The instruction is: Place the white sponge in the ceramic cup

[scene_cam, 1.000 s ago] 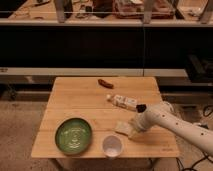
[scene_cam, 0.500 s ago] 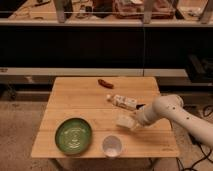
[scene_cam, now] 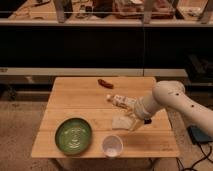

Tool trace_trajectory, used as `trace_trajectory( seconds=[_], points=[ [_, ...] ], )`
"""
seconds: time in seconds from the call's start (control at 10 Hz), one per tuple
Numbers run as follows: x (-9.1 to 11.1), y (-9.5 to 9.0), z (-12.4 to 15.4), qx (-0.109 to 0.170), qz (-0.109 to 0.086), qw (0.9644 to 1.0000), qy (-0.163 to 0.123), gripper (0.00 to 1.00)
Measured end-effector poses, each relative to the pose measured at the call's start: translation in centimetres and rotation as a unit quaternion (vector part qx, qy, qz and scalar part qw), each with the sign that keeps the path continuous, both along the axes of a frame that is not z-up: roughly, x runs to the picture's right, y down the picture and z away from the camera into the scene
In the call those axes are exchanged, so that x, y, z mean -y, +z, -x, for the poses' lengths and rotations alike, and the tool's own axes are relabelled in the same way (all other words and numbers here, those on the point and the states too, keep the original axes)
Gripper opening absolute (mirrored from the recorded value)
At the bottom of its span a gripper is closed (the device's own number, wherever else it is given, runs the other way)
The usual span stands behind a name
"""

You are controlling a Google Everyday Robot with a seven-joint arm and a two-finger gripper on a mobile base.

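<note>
Right now the gripper (scene_cam: 131, 120) sits at the right edge of the white sponge (scene_cam: 119, 123), over the wooden table (scene_cam: 75, 100); it pinches the sponge. The ceramic cup (scene_cam: 112, 145) stands just in front of them, beside the green plate (scene_cam: 74, 136). A labelled bottle (scene_cam: 121, 101) lies behind.

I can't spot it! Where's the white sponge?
In the camera view, the white sponge is over the right half of the table, at the gripper, between the bottle and the ceramic cup.
</note>
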State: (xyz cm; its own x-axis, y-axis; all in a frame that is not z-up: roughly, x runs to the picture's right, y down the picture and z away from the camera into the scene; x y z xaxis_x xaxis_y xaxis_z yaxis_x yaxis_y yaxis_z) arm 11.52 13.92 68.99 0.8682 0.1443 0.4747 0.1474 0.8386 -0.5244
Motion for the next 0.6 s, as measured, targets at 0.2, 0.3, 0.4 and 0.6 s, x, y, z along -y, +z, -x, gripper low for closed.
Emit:
trace_trajectory(
  seconds=[0.2, 0.3, 0.4, 0.6],
  points=[
    [-0.1, -2.2, 1.1, 0.027, 0.005, 0.9995, -0.016, 0.0],
    [-0.6, -2.8, 1.5, 0.034, 0.006, 0.9991, -0.025, 0.0],
    [-1.8, -3.3, 1.9, 0.036, 0.005, 0.9985, -0.041, 0.0],
    [-4.0, -3.9, 2.6, 0.036, 0.0, 0.9969, -0.069, 0.0]
  ],
)
